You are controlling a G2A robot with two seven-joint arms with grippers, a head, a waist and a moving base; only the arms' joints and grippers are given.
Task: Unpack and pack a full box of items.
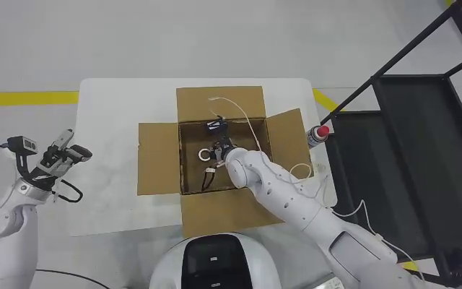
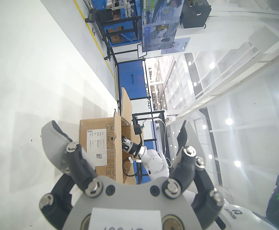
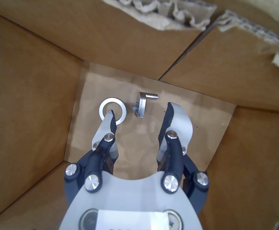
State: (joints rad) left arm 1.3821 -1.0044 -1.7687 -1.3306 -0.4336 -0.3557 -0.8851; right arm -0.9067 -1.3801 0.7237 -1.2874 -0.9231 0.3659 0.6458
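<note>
An open cardboard box (image 1: 159,167) stands mid-table with its flaps spread. My right gripper (image 3: 139,111) is open inside the box, above its floor. A flat metal ring (image 3: 112,108) lies on the floor, partly under one fingertip (image 3: 110,117). A small metal bracket with a pin (image 3: 142,102) lies between the fingertips, farther in. In the top view the ring (image 1: 205,153) shows beside the right gripper (image 1: 219,150). My left gripper (image 2: 118,135) is open and empty, off the table's left side (image 1: 63,153), facing the box (image 2: 96,143).
Torn corrugated cardboard shows at the box's far rim. White and black cables (image 1: 242,119) hang into the box. A red-topped button post (image 1: 318,134) stands at the table's right edge, beside a black metal rack (image 1: 404,137).
</note>
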